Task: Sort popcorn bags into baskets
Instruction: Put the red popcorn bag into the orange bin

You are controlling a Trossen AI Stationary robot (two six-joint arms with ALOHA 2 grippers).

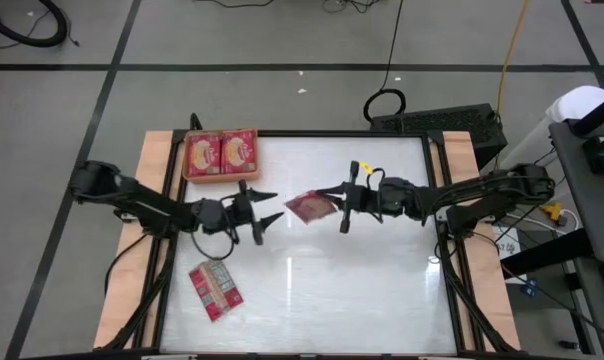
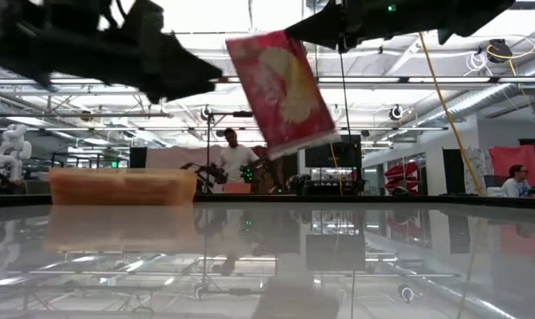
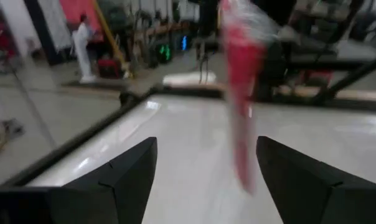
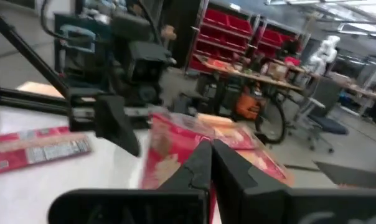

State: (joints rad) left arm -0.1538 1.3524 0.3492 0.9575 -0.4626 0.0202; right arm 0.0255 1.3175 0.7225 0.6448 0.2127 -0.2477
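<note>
Right gripper (image 1: 334, 207) pinched shut on the upper edge of one popcorn bag (image 1: 309, 207); bag (image 2: 282, 87) hanging clear of the table (image 1: 362, 280), tilted, printed face toward the low camera. In the right wrist view, fingers closed tight together with the red bag (image 4: 175, 149) just beyond the tips.

Left gripper (image 1: 265, 206) spread wide, holding nothing, level with the hanging bag and just beside it, tips pointed at it but apart from it. In the left wrist view, both dark fingers (image 3: 122, 177) splayed, bag (image 3: 241, 93) seen edge-on between and ahead of them, untouched.

Orange basket (image 1: 221, 177) behind the left gripper, at the far left of the table, with two packets (image 1: 222, 152) lying flat side by side in it.

One further packet (image 1: 215, 289) flat on the table, label panel up, on the near side of the left gripper and well apart from it; also visible beyond the left gripper in the right wrist view (image 4: 38, 151).

People in the room behind the table, low view.
</note>
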